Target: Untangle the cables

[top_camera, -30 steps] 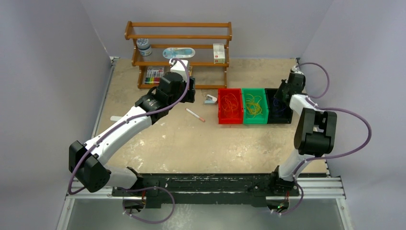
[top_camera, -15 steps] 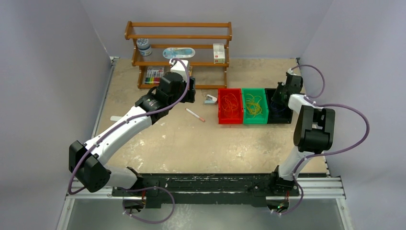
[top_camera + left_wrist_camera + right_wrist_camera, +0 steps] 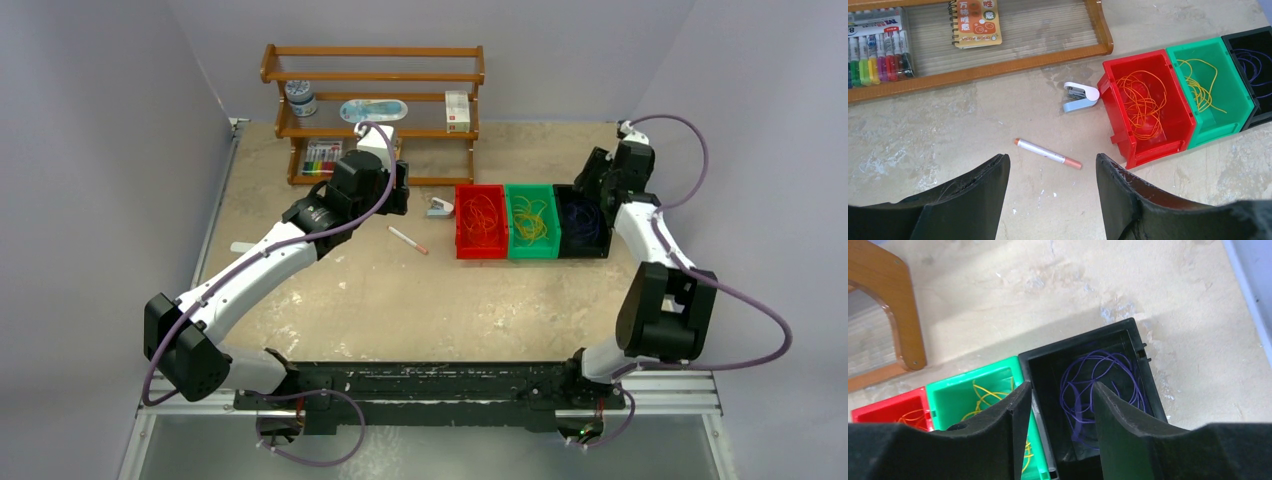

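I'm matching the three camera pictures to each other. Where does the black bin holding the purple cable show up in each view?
Top external: the black bin is at the right end of the bin row, right of centre.
Left wrist: black bin in the top right corner, cut by the edge.
Right wrist: black bin at centre, purple cable inside.
Shared landmark: the green bin adjoining on its left in all three.

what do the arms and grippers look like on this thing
Both are built alike: the left arm and right arm have white tubular links joined by chunky black joint housings. A lilac hose loops along each. The left gripper and right gripper each have two broad matte black fingers, scuffed at the edges.
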You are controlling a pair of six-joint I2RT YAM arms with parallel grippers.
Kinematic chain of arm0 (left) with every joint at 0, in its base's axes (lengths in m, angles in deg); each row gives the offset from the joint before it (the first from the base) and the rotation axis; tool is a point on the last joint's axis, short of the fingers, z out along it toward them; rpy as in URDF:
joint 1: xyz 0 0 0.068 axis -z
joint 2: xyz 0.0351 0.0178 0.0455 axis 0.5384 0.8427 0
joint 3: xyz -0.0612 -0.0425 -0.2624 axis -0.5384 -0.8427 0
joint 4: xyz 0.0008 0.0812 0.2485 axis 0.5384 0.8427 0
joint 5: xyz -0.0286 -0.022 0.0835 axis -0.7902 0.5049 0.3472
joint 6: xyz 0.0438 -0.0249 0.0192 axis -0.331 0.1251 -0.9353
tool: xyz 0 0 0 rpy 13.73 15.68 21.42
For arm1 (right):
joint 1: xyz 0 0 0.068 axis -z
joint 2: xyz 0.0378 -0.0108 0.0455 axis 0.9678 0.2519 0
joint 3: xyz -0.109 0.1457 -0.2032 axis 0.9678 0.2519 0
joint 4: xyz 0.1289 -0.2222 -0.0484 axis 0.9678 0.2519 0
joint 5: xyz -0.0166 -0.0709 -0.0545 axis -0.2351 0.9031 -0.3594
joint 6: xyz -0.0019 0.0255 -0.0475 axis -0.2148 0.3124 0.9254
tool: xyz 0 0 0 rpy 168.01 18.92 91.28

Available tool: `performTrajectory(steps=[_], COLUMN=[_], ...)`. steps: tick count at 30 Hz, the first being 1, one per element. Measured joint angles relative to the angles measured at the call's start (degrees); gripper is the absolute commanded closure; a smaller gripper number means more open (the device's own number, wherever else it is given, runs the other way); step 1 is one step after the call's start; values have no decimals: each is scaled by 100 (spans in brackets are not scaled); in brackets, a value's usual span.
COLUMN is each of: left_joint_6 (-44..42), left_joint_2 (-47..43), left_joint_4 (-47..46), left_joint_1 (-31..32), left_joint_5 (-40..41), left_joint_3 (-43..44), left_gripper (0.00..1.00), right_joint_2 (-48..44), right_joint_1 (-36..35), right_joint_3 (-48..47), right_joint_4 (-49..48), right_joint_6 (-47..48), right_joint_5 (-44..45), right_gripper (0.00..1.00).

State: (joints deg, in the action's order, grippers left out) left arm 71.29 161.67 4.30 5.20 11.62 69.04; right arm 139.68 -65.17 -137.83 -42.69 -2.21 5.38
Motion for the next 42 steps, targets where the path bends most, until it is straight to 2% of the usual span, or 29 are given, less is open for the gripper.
performTrajectory(steps=[10,19,29,42], left_joint_6=[0,0,0,0], left_joint_2=[9,9,66,105], left_joint_4=[0,0,0,0], left_joint_1=[0,0,0,0], left_joint_5=[-26,-44,-46,-68], left_joint_3=[0,0,0,0], left_gripper=[37,37,37,37], right_joint_2=[-337,-179,238,-295], right_joint_1=[0,0,-50,-162], right_joint_3=[0,-2,-2,0], right_joint_4=[50,358,1080,1845], right_joint_6=[0,-13,-129,-651], right_joint_5=[133,385,1010,1742], right_gripper=[48,56,50,46])
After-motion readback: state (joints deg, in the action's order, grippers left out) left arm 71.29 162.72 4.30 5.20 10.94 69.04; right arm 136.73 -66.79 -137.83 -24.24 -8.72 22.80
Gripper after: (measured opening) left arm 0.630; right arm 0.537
